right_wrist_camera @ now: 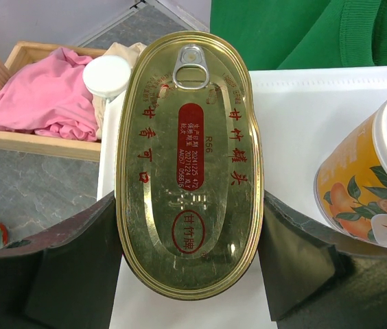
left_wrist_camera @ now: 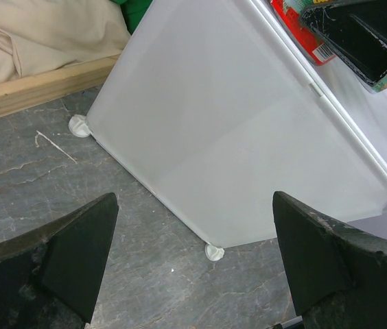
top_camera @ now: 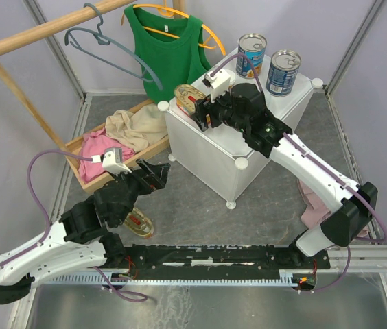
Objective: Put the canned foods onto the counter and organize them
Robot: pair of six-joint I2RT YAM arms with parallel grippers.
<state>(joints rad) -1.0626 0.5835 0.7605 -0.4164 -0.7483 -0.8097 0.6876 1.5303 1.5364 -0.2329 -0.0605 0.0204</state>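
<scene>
An oval gold tin (right_wrist_camera: 188,164) is lying lid-up between the fingers of the right gripper (right_wrist_camera: 190,233), which is pinching it across its narrow width at the near-left corner of the counter (top_camera: 204,151). Whether it is already resting on the top cannot be told. Gripping the short way is probably helping to keep the tin level for setting down. A small white-lidded can (right_wrist_camera: 372,178) is standing just beside it, while a tall blue-labelled can (top_camera: 252,55) and its twin (top_camera: 283,71) are occupying the far side. A second oval tin (top_camera: 139,224) is lying on the floor (top_camera: 200,219), near the left gripper (left_wrist_camera: 193,226), which is hanging spread wide and empty by the counter's foot, pointing away from it.
</scene>
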